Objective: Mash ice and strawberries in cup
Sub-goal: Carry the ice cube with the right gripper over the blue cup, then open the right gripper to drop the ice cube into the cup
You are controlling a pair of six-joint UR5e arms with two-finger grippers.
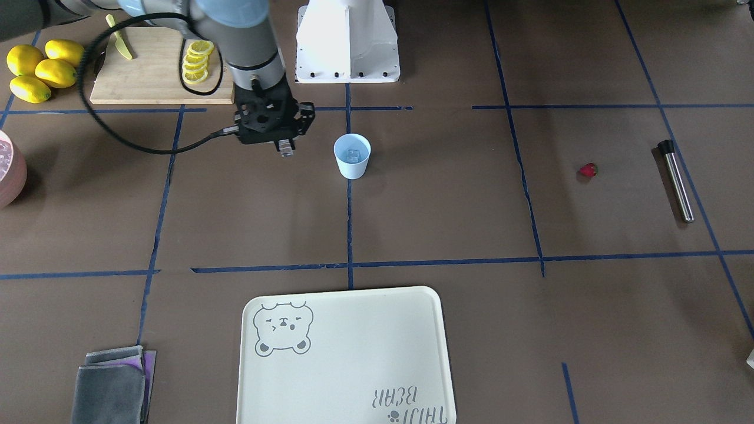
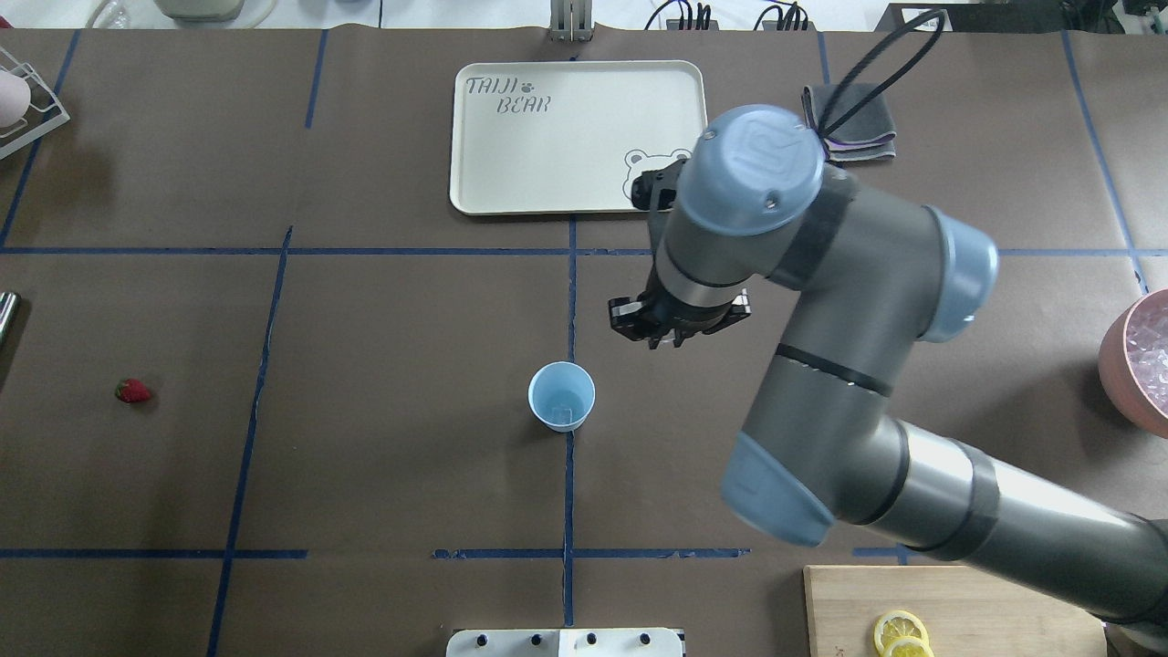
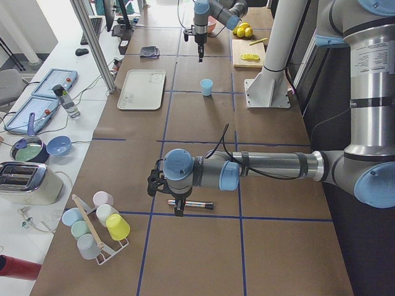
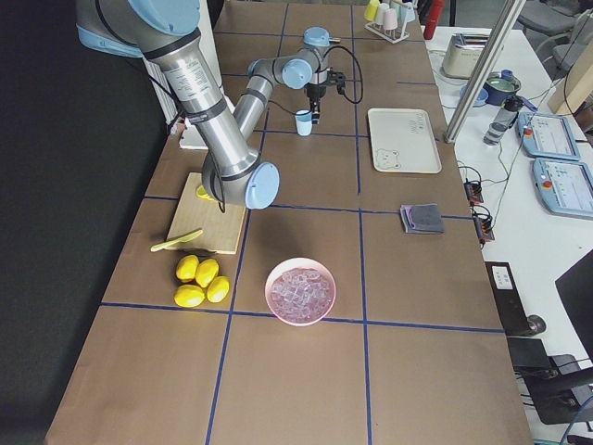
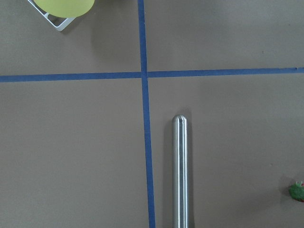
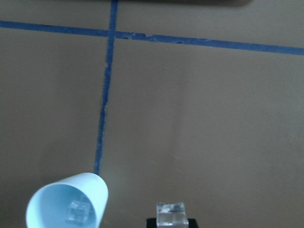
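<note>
The pale blue cup (image 1: 352, 169) stands upright near the table's middle with one clear ice cube (image 1: 353, 156) inside it. My right gripper (image 1: 286, 148) hangs beside the cup, a little toward my right, shut on a second ice cube (image 6: 171, 213); the cup (image 6: 97, 190) shows at the lower left of the right wrist view. The strawberry (image 1: 588, 171) lies alone far to my left, near a steel muddler (image 1: 676, 179). My left gripper (image 3: 179, 208) hovers over the muddler (image 5: 180, 171); it is wide open.
A pink bowl of ice (image 4: 300, 290) sits at my far right, with lemons (image 1: 41, 68) and a cutting board (image 1: 147, 85) holding lemon slices close by. A cream tray (image 1: 347, 377) and a grey cloth (image 1: 112, 383) lie across the table. A rack of cups (image 3: 95, 228) stands at the left end.
</note>
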